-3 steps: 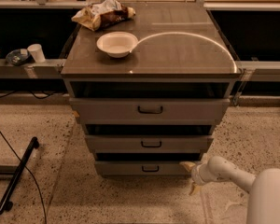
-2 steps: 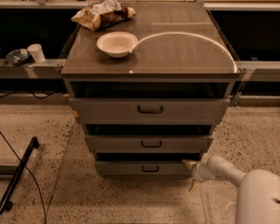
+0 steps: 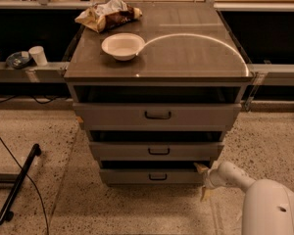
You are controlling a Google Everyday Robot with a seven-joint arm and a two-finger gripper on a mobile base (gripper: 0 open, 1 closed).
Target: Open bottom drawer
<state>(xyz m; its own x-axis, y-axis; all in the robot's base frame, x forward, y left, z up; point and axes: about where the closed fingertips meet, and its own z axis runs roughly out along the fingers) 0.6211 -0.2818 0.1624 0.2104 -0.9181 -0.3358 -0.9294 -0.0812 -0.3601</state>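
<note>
A grey metal cabinet holds three drawers. The bottom drawer (image 3: 152, 176) is the narrowest and lowest, with a small dark loop handle (image 3: 158, 176) at its centre. Above it are the middle drawer (image 3: 157, 151) and the wide top drawer (image 3: 157, 115). My gripper (image 3: 203, 181) is at the end of my white arm (image 3: 245, 190), low at the bottom drawer's right end, well right of the handle. One fingertip (image 3: 201, 168) touches the drawer's upper right corner and the other points down toward the floor.
The cabinet top (image 3: 186, 53) carries a white bowl (image 3: 122, 45) and a crumpled snack bag (image 3: 109, 14). A black bar (image 3: 17, 182) and a cable lie on the speckled floor at left. A cup (image 3: 38, 55) stands on the left shelf.
My gripper has moved slightly forward and closer to the bottom drawer's right end. The drawers have not moved.
</note>
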